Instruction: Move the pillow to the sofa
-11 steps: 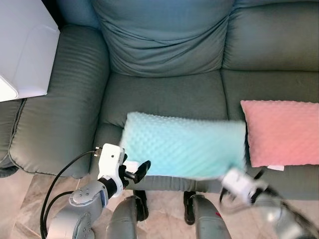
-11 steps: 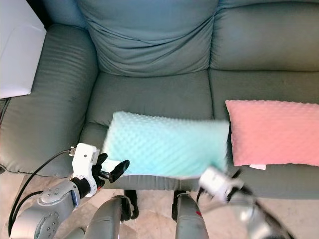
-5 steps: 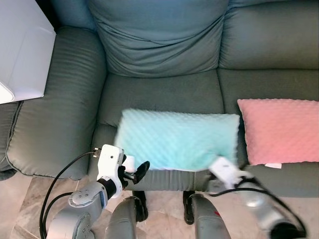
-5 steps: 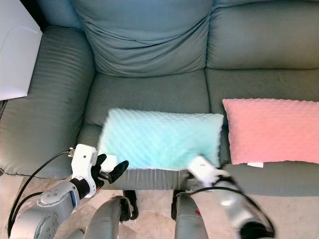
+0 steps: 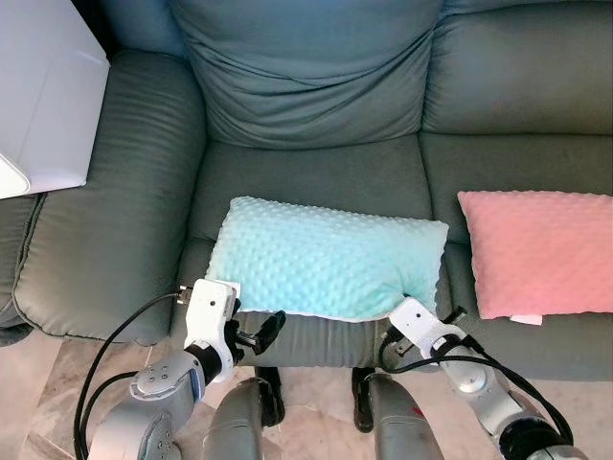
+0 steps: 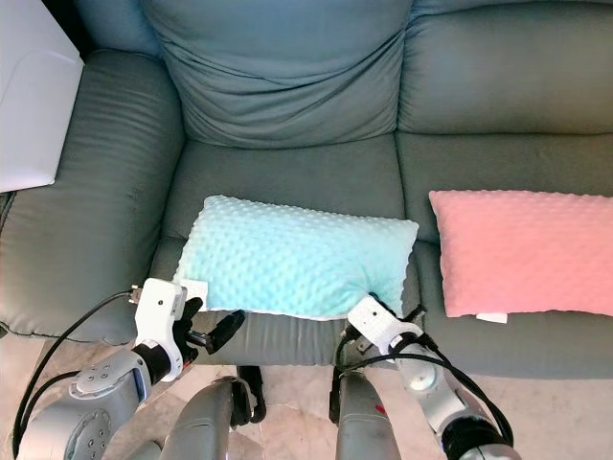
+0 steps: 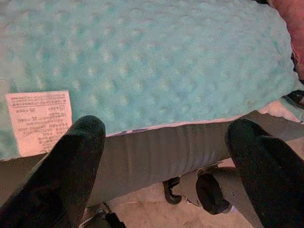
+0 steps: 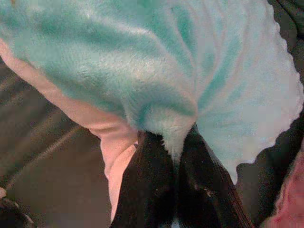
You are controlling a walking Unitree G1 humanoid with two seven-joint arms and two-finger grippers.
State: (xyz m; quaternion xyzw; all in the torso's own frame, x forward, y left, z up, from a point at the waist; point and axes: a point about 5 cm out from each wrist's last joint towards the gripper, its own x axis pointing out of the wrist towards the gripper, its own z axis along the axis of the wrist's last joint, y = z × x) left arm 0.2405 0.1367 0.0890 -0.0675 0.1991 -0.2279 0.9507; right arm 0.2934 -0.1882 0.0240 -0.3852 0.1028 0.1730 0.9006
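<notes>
1. The teal pillow (image 5: 326,257) lies flat across the left seat of the grey-green sofa (image 5: 316,105), its long side running left to right and its near edge at the front of the seat cushion.
2. The right gripper (image 8: 173,173) is at the pillow's near right corner, and the right wrist view shows its two black fingers pressed together on a fold of the teal fabric there.
3. From the head camera, that right gripper's white housing sits just below the corner, at the seat's front edge.
4. The left gripper (image 7: 161,137) hangs in front of the seat edge near the pillow's left corner, its fingers (image 7: 80,142) spread wide apart and gripping nothing.
5. Between those fingers the left wrist view takes in the pillow's dotted surface and a white care label (image 7: 38,116) at its corner.
6. A pink pillow (image 5: 536,251) rests on the next seat to the right, just beside the teal one but apart from it.
7. A white box (image 5: 43,91) sits over the sofa's left armrest.
</notes>
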